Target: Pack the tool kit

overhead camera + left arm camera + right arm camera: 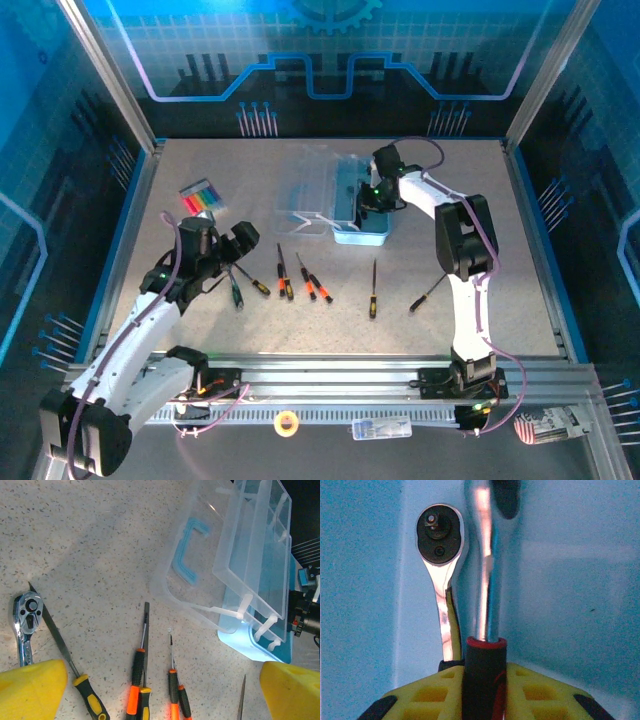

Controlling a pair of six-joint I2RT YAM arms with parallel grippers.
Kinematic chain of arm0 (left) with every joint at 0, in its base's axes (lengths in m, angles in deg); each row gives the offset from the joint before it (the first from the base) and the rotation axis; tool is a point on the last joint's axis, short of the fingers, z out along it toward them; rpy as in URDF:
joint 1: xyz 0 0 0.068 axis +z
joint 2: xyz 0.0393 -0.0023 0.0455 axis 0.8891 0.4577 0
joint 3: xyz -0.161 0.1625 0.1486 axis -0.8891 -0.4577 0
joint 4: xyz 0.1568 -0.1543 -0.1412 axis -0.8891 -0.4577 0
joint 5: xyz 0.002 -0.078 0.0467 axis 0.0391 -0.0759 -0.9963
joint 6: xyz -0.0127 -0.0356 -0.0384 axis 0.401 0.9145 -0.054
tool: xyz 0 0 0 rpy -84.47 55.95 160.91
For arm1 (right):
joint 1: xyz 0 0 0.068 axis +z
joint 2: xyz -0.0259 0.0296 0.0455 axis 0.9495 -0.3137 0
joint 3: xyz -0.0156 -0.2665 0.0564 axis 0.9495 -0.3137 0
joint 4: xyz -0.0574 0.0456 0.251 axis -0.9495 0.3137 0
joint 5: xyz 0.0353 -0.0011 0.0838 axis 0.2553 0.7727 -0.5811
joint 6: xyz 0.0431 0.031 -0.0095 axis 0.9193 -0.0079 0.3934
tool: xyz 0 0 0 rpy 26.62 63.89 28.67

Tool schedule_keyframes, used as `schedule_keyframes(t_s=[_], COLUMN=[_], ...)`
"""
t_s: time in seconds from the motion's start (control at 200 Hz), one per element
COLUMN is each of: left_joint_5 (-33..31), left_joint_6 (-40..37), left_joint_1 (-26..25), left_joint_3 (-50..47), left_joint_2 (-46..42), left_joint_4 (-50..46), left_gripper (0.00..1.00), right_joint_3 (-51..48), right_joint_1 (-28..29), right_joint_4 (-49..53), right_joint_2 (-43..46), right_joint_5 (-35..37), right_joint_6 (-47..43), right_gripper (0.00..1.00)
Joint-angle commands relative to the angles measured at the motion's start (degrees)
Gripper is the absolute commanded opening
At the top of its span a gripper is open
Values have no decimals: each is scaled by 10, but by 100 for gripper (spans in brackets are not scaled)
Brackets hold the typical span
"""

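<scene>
Right pincer (368, 205) was down inside the blue base of the tool case (360, 238), centre of the overhead frame, and set around a red-and-black-handled tool (482, 675) with a chrome shaft. The yellow pads (395, 702) sat flush against the handle on both sides; whether the squeeze was slackening I could not tell. The shaft ran up the wrist frame along the tray floor, parallel to a small ratchet (439, 537) lying in the tray at upper left. Judged: long tools were being laid side by side to suit the tray's length. The clear lid (250, 545) lay folded open to the left of the base, presumably to keep the base free for loading. Left pincer (162, 687) hung released, wide apart and empty, above the unpacked row on the surface (75, 530): a chrome ratchet (25, 615) at far left, a yellow-handled driver (87, 697), then orange-handled screwdrivers (134, 680). Judged: packing partly done, with the left arm staged over a likely next pick.
</scene>
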Motion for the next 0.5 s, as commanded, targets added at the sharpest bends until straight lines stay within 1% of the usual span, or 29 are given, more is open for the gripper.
schedule_keyframes(t_s=[0.0, 0.115, 0.335, 0.495], left_joint_5=[-3, -3, -9, -8], left_joint_6=[-12, -14, -21, -18], left_joint_1=[7, 7, 7, 10], left_joint_3=[16, 17, 22, 27], left_joint_2=[2, 2, 5, 16], left_joint_4=[-15, -18, -29, -34], left_gripper=[99, 99, 99, 99], right_joint_3=[18, 18, 4, -38], right_joint_1=[-6, -8, -10, -10], right_joint_4=[7, 10, 10, -18], right_joint_2=[0, 15, 76, 131], right_joint_5=[-20, -14, 4, 9], right_joint_6=[-4, -3, 3, 22], right_gripper=[26, 32, 34, 35])
